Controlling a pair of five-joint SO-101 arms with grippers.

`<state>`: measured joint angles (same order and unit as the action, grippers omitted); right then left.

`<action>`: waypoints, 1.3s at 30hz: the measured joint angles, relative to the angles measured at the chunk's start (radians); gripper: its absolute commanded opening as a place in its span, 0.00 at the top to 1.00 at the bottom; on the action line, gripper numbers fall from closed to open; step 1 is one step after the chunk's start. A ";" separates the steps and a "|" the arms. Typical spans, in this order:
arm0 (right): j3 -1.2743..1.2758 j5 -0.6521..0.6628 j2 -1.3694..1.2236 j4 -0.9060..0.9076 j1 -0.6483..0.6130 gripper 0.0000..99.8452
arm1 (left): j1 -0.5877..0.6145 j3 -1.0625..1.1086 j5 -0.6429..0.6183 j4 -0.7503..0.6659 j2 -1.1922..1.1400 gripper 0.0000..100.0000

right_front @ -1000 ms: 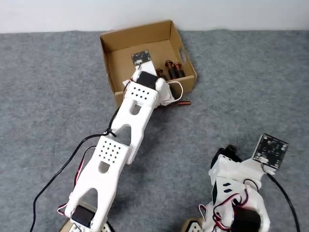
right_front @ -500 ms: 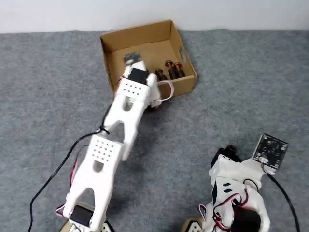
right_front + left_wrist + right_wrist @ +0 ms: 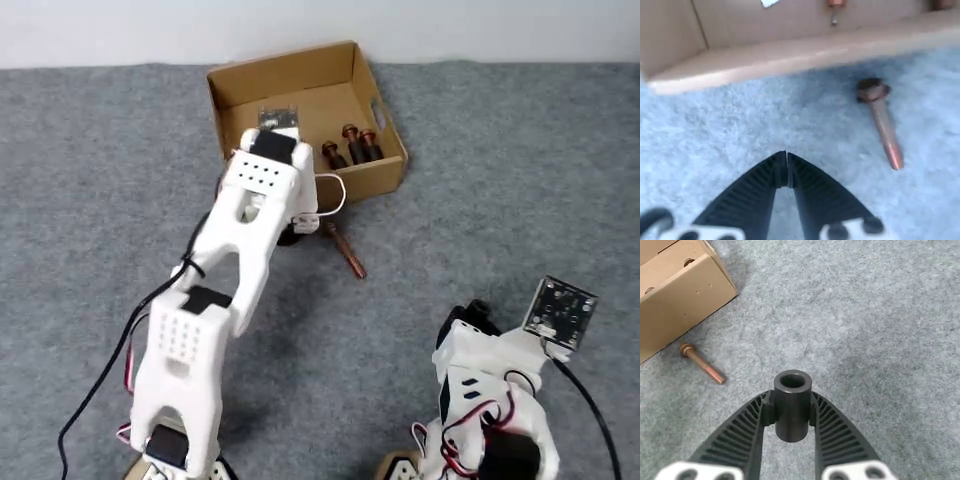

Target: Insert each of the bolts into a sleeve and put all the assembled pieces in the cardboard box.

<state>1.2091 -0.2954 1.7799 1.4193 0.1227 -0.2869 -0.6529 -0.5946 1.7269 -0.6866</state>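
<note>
Three assembled pieces (image 3: 350, 145), by my count, lie in the open brown cardboard box (image 3: 285, 70). One copper-coloured hex bolt (image 3: 881, 122) lies loose just to the right of the left gripper (image 3: 786, 167), which is clenched on nothing. The right gripper (image 3: 791, 401) grasps a short black cylindrical sleeve (image 3: 792, 415), well apart from the bolt. Judged left to do: one insertion, one boxing. Grey short-pile carpet (image 3: 520, 170); white wall (image 3: 320, 25) behind.

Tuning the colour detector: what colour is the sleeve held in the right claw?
The sleeve is plain black; the right wrist view shows it best.
</note>
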 measured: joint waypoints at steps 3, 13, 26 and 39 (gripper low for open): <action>0.000 0.000 0.000 0.000 0.000 0.99 | 0.000 0.000 0.012 0.000 0.072 0.99; 0.000 0.000 0.000 0.000 0.000 0.99 | -0.075 0.023 -0.032 -0.098 0.049 0.74; 0.000 0.000 0.000 0.000 0.000 0.99 | -0.157 -0.209 -0.126 -0.104 -0.250 0.77; 0.000 0.000 0.000 0.000 0.000 0.99 | -0.138 -0.497 -0.172 -0.037 -0.500 0.77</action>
<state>1.2091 -0.2954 1.7799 1.4193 0.1227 -0.4250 -1.1500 -0.7664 1.6901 -1.1868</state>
